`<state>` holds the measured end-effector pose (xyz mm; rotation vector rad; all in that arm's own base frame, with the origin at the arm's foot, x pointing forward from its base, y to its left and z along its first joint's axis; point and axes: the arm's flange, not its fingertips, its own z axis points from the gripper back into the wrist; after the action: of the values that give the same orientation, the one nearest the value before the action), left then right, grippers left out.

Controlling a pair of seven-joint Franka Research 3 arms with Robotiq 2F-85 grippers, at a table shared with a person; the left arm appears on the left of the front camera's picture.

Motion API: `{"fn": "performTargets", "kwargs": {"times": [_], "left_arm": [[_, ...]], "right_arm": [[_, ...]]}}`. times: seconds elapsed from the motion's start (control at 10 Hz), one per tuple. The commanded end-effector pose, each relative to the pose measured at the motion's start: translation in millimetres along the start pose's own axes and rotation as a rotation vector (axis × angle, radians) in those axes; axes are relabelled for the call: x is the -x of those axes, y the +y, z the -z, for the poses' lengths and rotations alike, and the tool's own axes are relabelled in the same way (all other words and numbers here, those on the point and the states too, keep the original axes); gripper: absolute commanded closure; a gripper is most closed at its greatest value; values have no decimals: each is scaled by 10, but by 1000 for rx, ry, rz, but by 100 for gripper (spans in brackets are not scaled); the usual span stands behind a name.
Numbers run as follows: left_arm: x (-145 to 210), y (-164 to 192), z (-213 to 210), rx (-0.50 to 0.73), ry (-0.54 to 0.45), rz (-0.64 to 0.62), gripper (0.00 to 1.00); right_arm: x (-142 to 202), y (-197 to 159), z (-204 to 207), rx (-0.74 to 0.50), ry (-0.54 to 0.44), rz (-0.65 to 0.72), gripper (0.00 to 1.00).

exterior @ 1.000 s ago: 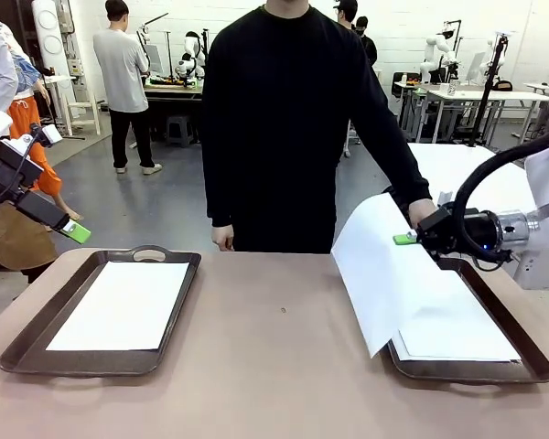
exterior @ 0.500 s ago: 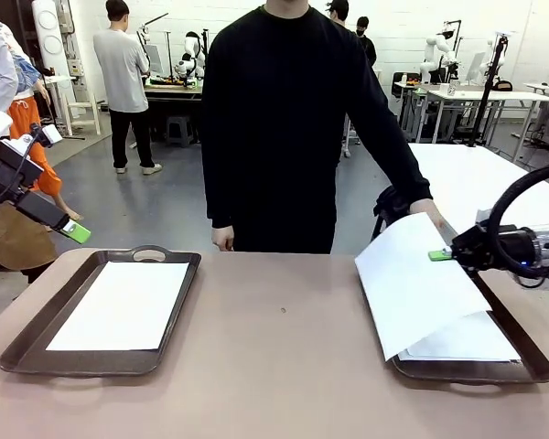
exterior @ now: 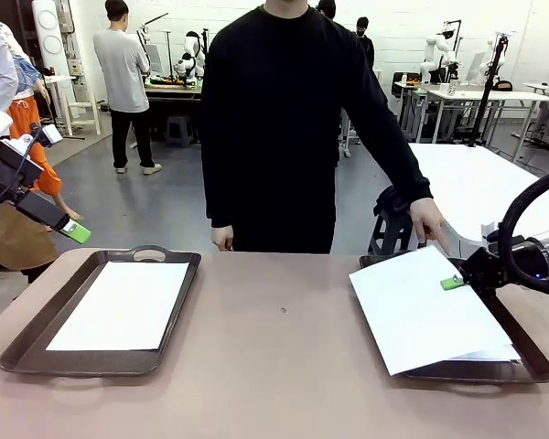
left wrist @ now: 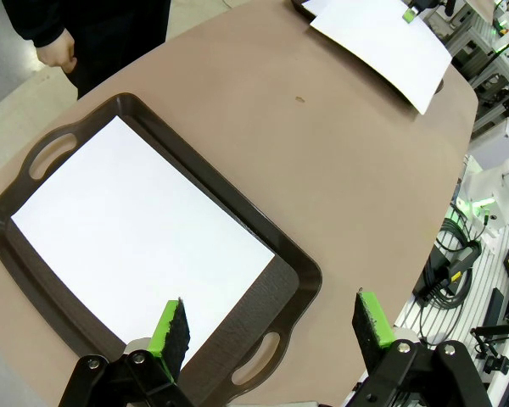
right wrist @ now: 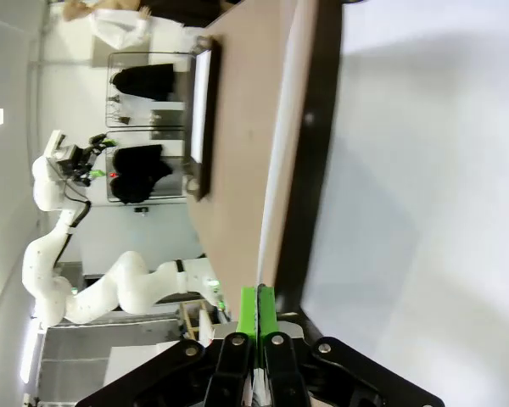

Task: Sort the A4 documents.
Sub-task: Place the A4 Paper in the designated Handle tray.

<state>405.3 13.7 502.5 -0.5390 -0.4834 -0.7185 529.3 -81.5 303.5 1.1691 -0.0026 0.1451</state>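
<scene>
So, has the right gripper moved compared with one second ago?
Yes. The right gripper, shut on the top sheet, went rightward and down toward the right tray.

White A4 documents point(exterior: 121, 305) flat; one point(exterior: 425, 309) tilted.

R hand point(exterior: 454, 283) lowered top sheet point(exterior: 425, 309) nearly flat onto R tray point(exterior: 522, 370).

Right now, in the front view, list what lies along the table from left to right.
Left gripper → left tray holding a white sheet → bare tabletop → lifted sheet over the right tray → right gripper, fingers pinching that sheet's edge.
</scene>
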Motion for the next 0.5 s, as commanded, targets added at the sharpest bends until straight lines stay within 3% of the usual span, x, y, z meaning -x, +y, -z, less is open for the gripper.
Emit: {"fn": "performTargets", "kwargs": {"times": [0.0, 0.4], "left_arm": [[0, 3, -5, 0, -1, 4, 0], [0, 3, -5, 0, -1, 4, 0]], "right_arm": [[25, 16, -163, 84, 1, 0, 99], [-20, -55, -352, 172, -91, 11, 99]]}}
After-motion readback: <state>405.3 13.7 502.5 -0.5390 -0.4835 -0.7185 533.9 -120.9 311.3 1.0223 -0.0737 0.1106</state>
